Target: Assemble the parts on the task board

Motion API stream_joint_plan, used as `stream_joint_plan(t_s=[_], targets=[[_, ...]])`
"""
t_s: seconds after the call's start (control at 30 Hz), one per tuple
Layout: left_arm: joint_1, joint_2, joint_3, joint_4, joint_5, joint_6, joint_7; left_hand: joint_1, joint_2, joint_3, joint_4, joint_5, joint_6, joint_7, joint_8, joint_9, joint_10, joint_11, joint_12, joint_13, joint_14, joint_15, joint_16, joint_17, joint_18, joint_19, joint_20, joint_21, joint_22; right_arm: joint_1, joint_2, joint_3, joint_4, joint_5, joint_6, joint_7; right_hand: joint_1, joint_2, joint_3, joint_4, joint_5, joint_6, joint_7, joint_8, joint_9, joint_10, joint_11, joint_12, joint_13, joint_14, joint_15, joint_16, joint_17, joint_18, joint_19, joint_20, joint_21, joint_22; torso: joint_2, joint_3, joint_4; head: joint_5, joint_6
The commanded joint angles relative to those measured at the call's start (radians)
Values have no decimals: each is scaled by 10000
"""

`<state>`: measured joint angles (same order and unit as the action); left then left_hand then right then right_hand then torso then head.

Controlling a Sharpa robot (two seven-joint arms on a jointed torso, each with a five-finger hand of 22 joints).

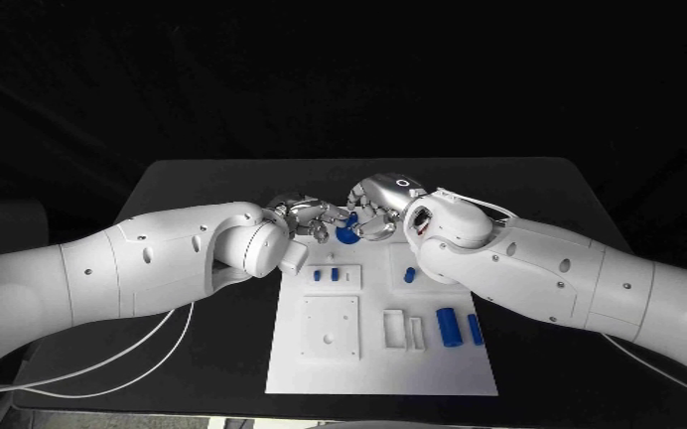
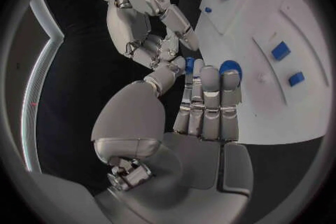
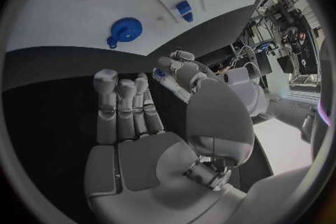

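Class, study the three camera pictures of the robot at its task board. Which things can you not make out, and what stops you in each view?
- Head view: the full outline of the round blue part; the left hand and right hand crowd it.
- Left wrist view: the blue part behind the fingertips, mostly hidden.
- Right wrist view: a small blue piece at the fingers, too small to identify.
- Head view: the task board far edge, covered by both arms.

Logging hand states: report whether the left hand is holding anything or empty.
Holding something. The left hand has its fingers straight and together; a round blue part shows just past the fingertips at the task board edge, but the grip is on a small blue piece.
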<state>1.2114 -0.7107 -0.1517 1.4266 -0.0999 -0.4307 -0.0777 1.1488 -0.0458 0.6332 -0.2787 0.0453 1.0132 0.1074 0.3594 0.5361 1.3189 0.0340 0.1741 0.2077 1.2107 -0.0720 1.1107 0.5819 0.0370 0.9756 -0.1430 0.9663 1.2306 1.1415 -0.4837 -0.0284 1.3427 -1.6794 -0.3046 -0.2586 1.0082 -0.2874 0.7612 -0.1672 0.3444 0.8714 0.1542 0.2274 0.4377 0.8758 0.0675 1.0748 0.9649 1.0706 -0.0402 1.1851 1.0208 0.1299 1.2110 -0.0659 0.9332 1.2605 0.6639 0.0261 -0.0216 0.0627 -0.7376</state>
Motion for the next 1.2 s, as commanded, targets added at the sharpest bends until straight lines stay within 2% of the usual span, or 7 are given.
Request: stream_joint_plan(t_s=[0.03,0.2,0.5,0.67,0.8,1.0,1.2], targets=[[9,-15,7,-3,61,238,270,155,71,79,-23,37,-6,-41,-11,-11,48,4,21,2,5,-47,0,13,840,15,-99,52,12,3,-190,3,97,391,-556,371,19,-79,-171,-81,39,-405,299,-66,-30,-239,62,-47,-65,-193,74,-107,-71,1319,-214,117,-170,-39,-2,0,-2,23,-13],[8,-43,7,-26,45,412,395,162,71,90,-31,38,-5,-42,-12,-14,50,3,17,4,9,-48,-1,16,839,21,-105,51,12,5,-654,26,214,1006,-1236,719,33,-90,-282,-73,158,-539,370,-63,-40,-430,137,3,-168,-333,141,-163,-143,1319,-338,254,-332,-72,4,-5,1,104,-11],[8,-219,8,119,-1958,613,1486,238,107,168,-75,47,-40,-33,-39,-40,20,11,-29,7,18,-43,-17,28,837,50,-136,40,3,234,-1372,453,-432,2804,-2813,1993,197,-79,116,220,408,-706,451,4,-31,-828,235,-201,-701,-758,255,-614,-542,1315,-773,548,-993,-344,0,-2,-29,155,-10],[22,-342,16,62,-4192,977,2172,292,103,220,-95,58,-66,-23,-62,-63,-12,25,-65,8,0,-28,-53,25,827,58,-152,21,-7,414,-1676,696,-781,7473,-2073,4033,462,-38,501,236,339,-768,517,115,3,-1154,316,-520,-1326,-1007,354,-1218,-1026,1318,-1118,886,-1712,-715,-8,12,4,134,-9],[192,-388,19,-421,-5232,1595,2767,305,88,229,-94,59,-68,-20,-66,-70,-17,29,-75,10,-3,-24,-62,26,822,65,-158,21,-5,468,-1804,991,-1011,9685,-1795,4401,603,683,141,-26,680,-972,588,193,24,-1252,373,-708,-2079,-1094,437,-1548,-1393,1319,-1181,1056,-2218,-1008,-7,21,-17,194,4],[295,-333,11,-852,-7369,1972,3088,341,61,245,-92,59,-66,-19,-72,-81,-16,32,-86,17,1,-22,-69,32,816,86,-170,34,4,482,-1845,1469,-1525,10287,-1898,4943,146,1077,-825,-454,1493,-1180,642,300,9,-1423,457,-442,-2714,-1160,494,-1573,-1592,1319,-1162,1135,-2516,-1073,-3,3,4,139,30],[294,-275,-12,-1097,-9565,2131,3298,433,-10,294,-70,63,-48,-22,-78,-103,-9,34,-106,33,7,-19,-57,60,793,91,-185,56,32,498,-1871,1578,-1931,11483,-1769,5259,73,1457,-1023,-628,1843,-1124,610,418,5,-1361,413,-242,-3014,-1078,460,-1581,-1734,1319,-1019,1102,-2639,-1118,-2,-8,6,163,62]])
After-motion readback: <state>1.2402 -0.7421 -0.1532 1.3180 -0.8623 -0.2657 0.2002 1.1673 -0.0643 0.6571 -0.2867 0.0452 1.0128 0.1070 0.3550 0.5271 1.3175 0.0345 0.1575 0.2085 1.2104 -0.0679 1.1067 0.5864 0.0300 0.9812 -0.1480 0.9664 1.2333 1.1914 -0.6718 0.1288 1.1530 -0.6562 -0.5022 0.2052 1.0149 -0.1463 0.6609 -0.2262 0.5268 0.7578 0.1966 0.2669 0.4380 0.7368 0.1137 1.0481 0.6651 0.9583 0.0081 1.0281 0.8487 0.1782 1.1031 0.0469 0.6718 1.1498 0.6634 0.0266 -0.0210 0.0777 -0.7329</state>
